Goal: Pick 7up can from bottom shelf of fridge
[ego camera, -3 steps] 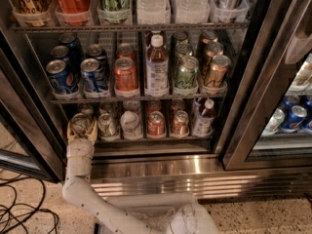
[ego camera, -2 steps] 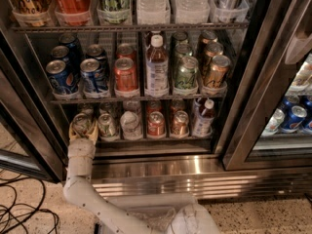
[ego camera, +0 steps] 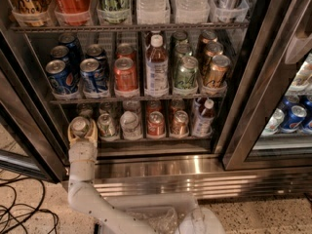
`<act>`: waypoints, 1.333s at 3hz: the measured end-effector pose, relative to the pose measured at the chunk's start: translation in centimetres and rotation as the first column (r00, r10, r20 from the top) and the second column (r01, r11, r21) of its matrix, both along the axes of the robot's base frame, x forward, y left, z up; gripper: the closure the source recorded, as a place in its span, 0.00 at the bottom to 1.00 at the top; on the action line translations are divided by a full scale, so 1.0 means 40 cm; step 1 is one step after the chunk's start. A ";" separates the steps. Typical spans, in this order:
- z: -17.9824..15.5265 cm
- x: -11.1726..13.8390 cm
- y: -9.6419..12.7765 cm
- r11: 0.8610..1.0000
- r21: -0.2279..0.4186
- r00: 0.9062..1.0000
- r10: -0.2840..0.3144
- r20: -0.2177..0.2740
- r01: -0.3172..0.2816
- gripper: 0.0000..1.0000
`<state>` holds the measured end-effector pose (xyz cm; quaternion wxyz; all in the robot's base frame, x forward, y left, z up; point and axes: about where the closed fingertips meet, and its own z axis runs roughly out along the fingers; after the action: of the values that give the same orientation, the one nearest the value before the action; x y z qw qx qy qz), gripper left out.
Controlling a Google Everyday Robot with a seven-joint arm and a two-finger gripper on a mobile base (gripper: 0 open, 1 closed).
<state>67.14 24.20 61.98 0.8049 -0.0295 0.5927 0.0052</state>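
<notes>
1. Fridge (ego camera: pixel 161 165) of brushed steel stands with its door open, its dark racks of drinks rising above and to the right of the gripper, and a slatted grille (ego camera: pixel 204 186) runs along its base below the tool.
2. White robot arm (ego camera: pixel 80 179) rises from the bottom edge of the view up to the cooler's lower left corner.
3. Bottom shelf (ego camera: pixel 146 141), the lowest wire rack, runs rightward from the gripper at the tool's own height, with clear lane trays along its front rail.
4. Middle rack, just above the gripper, holds blue Pepsi cans (ego camera: pixel 57 77) directly overhead, then a red can (ego camera: pixel 126 74), a tall bottle (ego camera: pixel 157 67), a green can (ego camera: pixel 186 73) and a gold can (ego camera: pixel 216 71) further right.
5. Gripper (ego camera: pixel 81 126) sits at the front of the bottom shelf's leftmost lane, its tan jaws pressed against both sides of a can and clasping it.
6. 7up can (ego camera: pixel 79 126), silver top facing the camera, stands upright between those jaws at the shelf's left end.
7. Neighbouring cans line up to the gripper's right: two pale ones (ego camera: pixel 106 125), then a red one (ego camera: pixel 156 123), a copper-brown one (ego camera: pixel 179 122) and a small bottle (ego camera: pixel 202 118) farthest away.
</notes>
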 end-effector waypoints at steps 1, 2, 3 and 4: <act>0.129 -0.097 0.005 0.996 -0.016 0.993 0.087 0.081 -0.086 1.00; 0.233 -0.182 0.013 0.986 -0.029 0.979 0.164 0.125 -0.161 1.00; 0.240 -0.274 -0.031 0.980 -0.053 0.977 0.198 0.084 -0.194 1.00; 0.218 -0.369 -0.128 0.977 -0.133 0.986 0.169 0.003 -0.167 1.00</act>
<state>52.37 19.07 70.69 0.8020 -0.1328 0.5814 0.0337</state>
